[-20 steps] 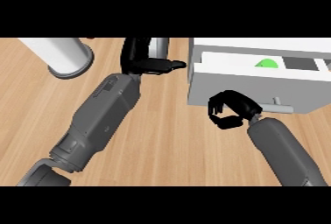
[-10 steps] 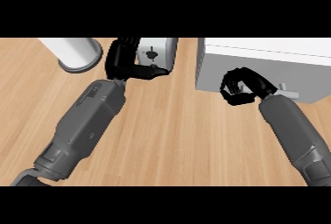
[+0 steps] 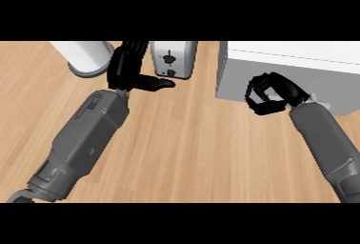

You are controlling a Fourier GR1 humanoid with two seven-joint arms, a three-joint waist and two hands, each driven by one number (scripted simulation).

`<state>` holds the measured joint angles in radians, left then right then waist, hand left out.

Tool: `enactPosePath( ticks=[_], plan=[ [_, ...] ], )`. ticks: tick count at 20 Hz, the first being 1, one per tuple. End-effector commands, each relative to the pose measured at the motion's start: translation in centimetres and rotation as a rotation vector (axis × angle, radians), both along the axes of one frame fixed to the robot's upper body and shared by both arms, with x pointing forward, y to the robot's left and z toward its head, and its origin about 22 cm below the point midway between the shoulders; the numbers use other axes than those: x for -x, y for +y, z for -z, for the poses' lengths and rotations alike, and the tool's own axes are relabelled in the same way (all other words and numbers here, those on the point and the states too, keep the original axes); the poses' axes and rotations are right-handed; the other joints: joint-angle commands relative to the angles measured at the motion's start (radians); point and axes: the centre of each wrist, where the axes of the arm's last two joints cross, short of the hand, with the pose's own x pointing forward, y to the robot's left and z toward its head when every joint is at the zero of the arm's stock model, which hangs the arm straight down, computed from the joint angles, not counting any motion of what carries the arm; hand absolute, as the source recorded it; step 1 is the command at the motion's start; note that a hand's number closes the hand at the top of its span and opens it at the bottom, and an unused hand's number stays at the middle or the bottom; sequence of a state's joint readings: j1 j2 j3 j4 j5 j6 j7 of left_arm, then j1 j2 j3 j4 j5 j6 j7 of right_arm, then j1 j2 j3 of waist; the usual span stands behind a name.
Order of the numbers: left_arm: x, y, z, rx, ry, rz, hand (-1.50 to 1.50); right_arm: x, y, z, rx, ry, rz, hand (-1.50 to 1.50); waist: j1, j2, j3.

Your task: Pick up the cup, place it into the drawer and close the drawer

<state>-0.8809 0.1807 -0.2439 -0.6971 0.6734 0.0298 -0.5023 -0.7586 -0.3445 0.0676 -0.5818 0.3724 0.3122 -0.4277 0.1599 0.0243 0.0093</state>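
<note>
Two hands are seen above the wooden counter [image 3: 183,157]. At far left a white cylinder [image 3: 88,57], not the cup, stands upright. The left hand [image 3: 130,71] is held open beside it. The right hand [image 3: 271,93] is curled, empty, against the closed drawer unit [image 3: 295,66]. The cup is judged light, rigid, slippery; its side wall should be encircled.

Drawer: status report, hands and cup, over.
Drawer unit front shut, cup not visible. Right hand curled at drawer front, holding nothing seen. Left hand open beside toaster.
</note>
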Motion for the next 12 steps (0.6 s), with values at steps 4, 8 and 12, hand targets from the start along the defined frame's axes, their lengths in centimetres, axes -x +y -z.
enactPosePath(
  ticks=[4,8,12],
  plan=[
    [0.1,0.9,-0.3,-0.001,0.000,0.021,-1.50,-3.1,-3.2,-8.7,0.029,-0.180,0.178,1.50,0.053,0.022,-0.005],
    [0.2,1.5,0.0,0.008,0.002,0.041,-1.50,-3.0,-3.9,-9.4,-0.006,-0.164,0.177,1.50,0.064,0.027,-0.007],
    [0.3,1.2,-0.2,0.020,-0.007,0.051,-1.50,-2.7,-4.4,-9.4,-0.030,-0.157,0.159,1.50,0.065,0.023,-0.005]
  ],
)
